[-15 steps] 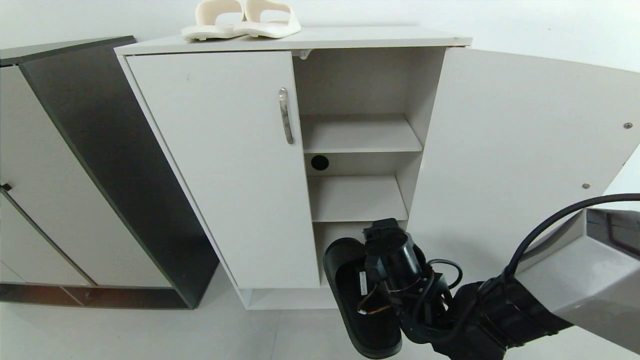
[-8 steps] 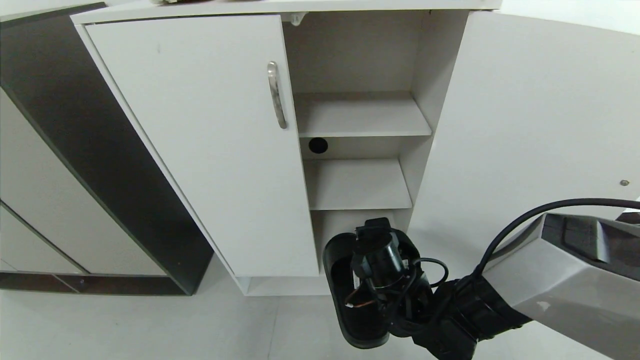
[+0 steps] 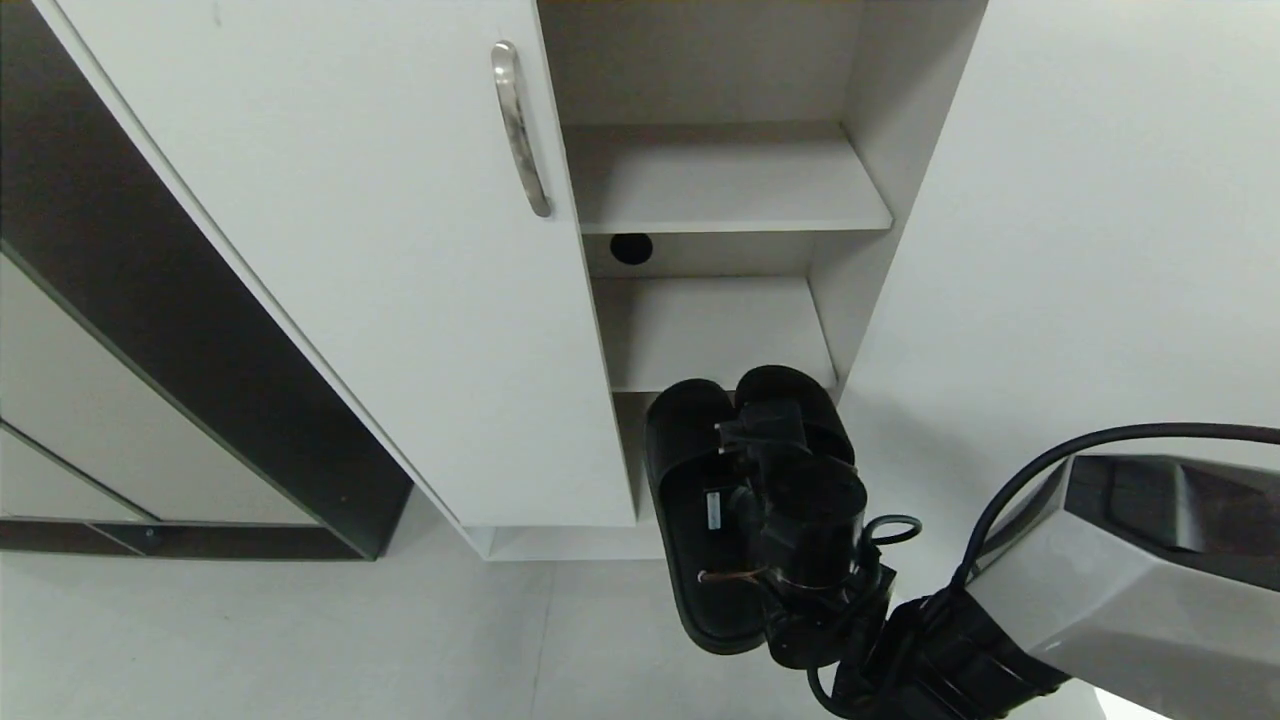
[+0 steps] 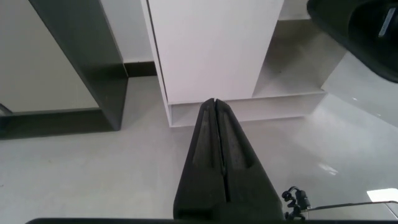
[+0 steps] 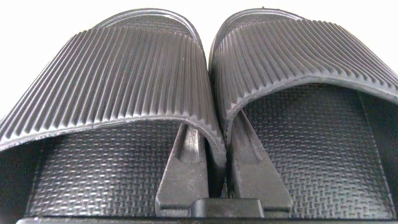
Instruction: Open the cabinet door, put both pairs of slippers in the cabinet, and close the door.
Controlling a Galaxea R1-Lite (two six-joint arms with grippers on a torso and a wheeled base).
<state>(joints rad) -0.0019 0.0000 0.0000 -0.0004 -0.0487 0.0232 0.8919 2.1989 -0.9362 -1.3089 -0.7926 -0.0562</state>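
Note:
The white cabinet [image 3: 700, 180] stands with its right door [image 3: 1080, 250] swung open and its left door [image 3: 330, 250] closed. A pair of black slippers [image 3: 700, 470] hangs in front of the lowest compartment, toes toward the cabinet. My right gripper [image 3: 745, 440] is shut on the black slippers. In the right wrist view its fingers [image 5: 186, 168] pinch the two inner strap edges [image 5: 214, 134] together. My left gripper [image 4: 214, 106] is shut, with nothing in it, well above the floor, back from the cabinet.
Two bare shelves [image 3: 720, 180] show inside the open half, with a round hole [image 3: 631, 248] in the back panel between them. A dark-sided cabinet [image 3: 120, 260] stands to the left. Light floor tiles [image 3: 300, 640] spread in front.
The head view has tilted down, so the cabinet top and the cream slippers on it have left the picture. The right gripper has carried the black slippers closer to the lowest compartment.

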